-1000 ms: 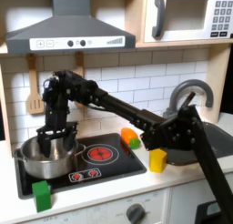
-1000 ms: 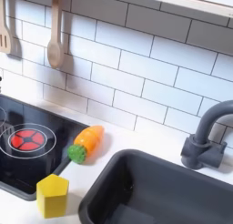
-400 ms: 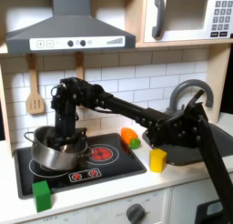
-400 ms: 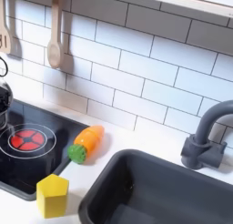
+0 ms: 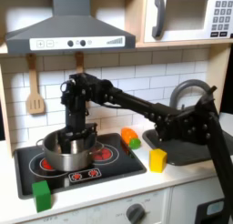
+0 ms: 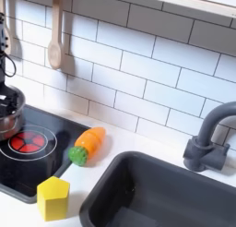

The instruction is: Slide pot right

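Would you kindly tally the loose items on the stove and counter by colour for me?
Silver: 1, the pot
Green: 1, the green block
Yellow: 1, the yellow block
Orange: 1, the toy carrot, which has a green top
Total: 4

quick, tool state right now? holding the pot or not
Tool: down at the rim of the pot, apparently open, not shut on it; the fingers are too blurred to be sure.

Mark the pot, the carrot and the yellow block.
pot [image 5: 65, 155], first exterior view, on its side wall.
carrot [image 6: 89, 141], second exterior view, on its orange body.
yellow block [image 6: 53, 198], second exterior view, on its front face.
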You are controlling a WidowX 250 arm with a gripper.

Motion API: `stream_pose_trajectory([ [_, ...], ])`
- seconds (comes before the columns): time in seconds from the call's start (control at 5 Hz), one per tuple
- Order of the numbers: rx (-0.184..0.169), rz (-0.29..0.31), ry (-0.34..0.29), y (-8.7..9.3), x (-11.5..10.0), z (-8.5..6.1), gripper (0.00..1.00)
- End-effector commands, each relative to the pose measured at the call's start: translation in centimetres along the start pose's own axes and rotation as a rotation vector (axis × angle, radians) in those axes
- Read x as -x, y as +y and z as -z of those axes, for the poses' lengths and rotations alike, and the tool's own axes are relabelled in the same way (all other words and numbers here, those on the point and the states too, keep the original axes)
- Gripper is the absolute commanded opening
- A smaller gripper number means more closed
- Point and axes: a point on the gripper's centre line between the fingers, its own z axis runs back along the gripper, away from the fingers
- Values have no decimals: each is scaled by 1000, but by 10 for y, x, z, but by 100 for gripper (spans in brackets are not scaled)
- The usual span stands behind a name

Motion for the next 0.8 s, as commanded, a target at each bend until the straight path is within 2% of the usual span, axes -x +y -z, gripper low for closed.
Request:
stream_pose_trajectory([
  [0.0,16,21,5,-11,8,-1,100],
  [0.2,21,32,1,-18,16,-5,100],
  [0.6,22,101,1,-48,39,-6,100],
])
